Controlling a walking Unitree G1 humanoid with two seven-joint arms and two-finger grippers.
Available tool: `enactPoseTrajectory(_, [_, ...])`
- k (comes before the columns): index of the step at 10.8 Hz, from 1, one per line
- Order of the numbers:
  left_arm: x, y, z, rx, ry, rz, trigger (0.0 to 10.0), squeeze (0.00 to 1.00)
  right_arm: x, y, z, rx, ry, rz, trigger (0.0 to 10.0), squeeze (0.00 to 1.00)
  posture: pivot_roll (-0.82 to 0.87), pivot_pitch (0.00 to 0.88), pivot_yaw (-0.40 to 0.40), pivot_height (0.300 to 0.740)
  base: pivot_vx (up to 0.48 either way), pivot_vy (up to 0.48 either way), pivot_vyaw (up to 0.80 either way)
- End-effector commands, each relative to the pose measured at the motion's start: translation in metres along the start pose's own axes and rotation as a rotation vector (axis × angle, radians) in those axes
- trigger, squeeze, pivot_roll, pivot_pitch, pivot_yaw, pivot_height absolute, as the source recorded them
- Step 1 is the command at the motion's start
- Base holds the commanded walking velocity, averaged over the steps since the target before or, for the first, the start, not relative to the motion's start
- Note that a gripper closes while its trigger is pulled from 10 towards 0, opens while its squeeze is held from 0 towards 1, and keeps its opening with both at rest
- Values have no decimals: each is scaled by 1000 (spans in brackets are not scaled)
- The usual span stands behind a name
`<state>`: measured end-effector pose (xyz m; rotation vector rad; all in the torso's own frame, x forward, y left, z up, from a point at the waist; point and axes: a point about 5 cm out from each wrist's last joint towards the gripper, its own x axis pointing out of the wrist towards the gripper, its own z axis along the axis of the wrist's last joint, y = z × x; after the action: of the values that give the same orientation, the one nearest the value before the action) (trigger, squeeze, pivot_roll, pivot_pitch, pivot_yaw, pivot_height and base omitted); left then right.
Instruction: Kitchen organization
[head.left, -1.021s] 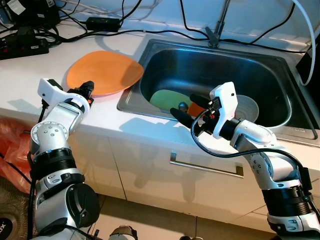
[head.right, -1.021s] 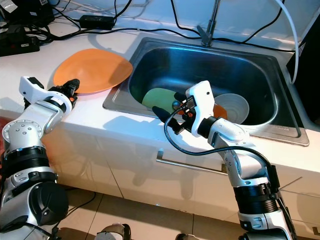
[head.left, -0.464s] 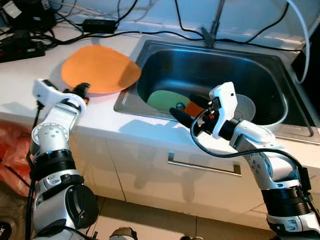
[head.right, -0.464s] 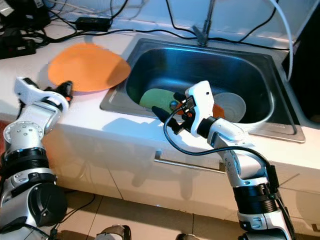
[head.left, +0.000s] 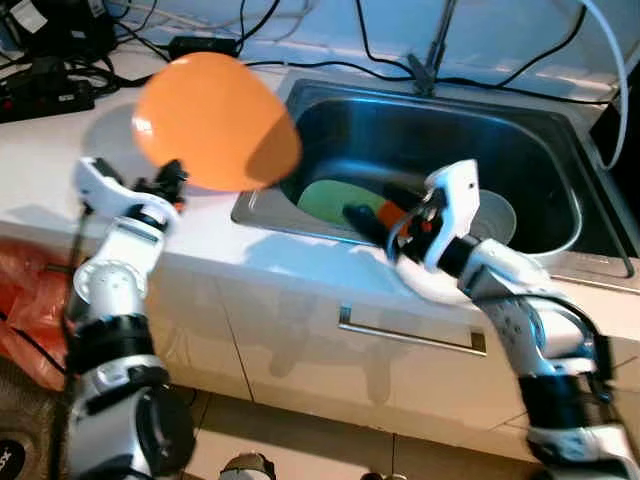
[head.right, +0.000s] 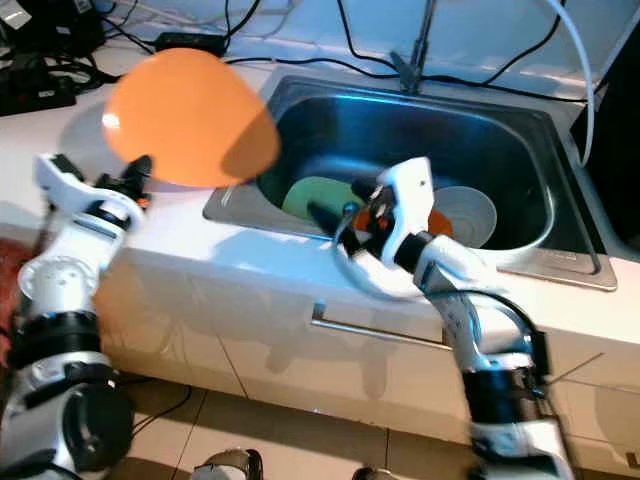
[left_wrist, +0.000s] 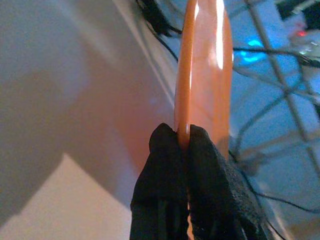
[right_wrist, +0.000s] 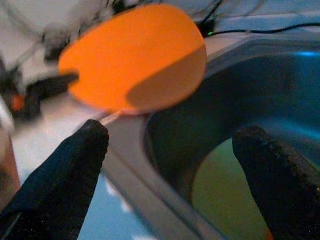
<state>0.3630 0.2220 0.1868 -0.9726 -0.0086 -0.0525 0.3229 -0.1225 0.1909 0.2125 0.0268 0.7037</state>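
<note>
An orange plate (head.left: 215, 120) is lifted off the white counter and tilted up beside the sink's left rim. My left gripper (head.left: 172, 180) is shut on the plate's near edge; in the left wrist view the black fingers (left_wrist: 165, 165) pinch the orange rim (left_wrist: 202, 75). My right gripper (head.left: 372, 203) hangs open over the front of the steel sink (head.left: 530, 130). In the right wrist view its two fingers (right_wrist: 75, 160) stand wide apart with nothing between them. A green plate (head.left: 335, 197), a small orange item (head.left: 392, 214) and a white bowl (head.left: 495, 215) lie in the sink.
A tap (head.left: 432, 60) rises behind the sink. Black cables and a power strip (head.left: 45, 90) lie on the counter at the back left. A cabinet drawer with a metal handle (head.left: 410, 335) is below the counter. An orange bag (head.left: 25, 290) is against the cabinet front at the left.
The left gripper has lifted the orange plate off the counter and tipped it up toward the sink. The right arm has shifted slightly and is blurred.
</note>
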Motion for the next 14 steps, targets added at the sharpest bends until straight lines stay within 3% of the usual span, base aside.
enactPoseTrajectory(1, [-1,-7,-5,-10,20,-72,0,0,-1,-7,4,69,-28,-46,10000,0,125,75,-13,740,0,0,0])
enactPoseTrajectory(4, [-4,-26,-12,-60,24,-242,0,0,7,-19,1,415,-134,-126,10000,0,128,73,-18,740,0,0,0])
enactPoseTrajectory(9, [-9,-54,-34,-97,105,-385,0,0,23,-16,6,555,-186,-115,10000,0,133,71,-12,740,0,0,0])
enactPoseTrajectory(14, [-15,-60,-47,-117,155,-403,0,0,30,-19,8,579,-208,-121,10000,0,134,74,-12,740,0,0,0])
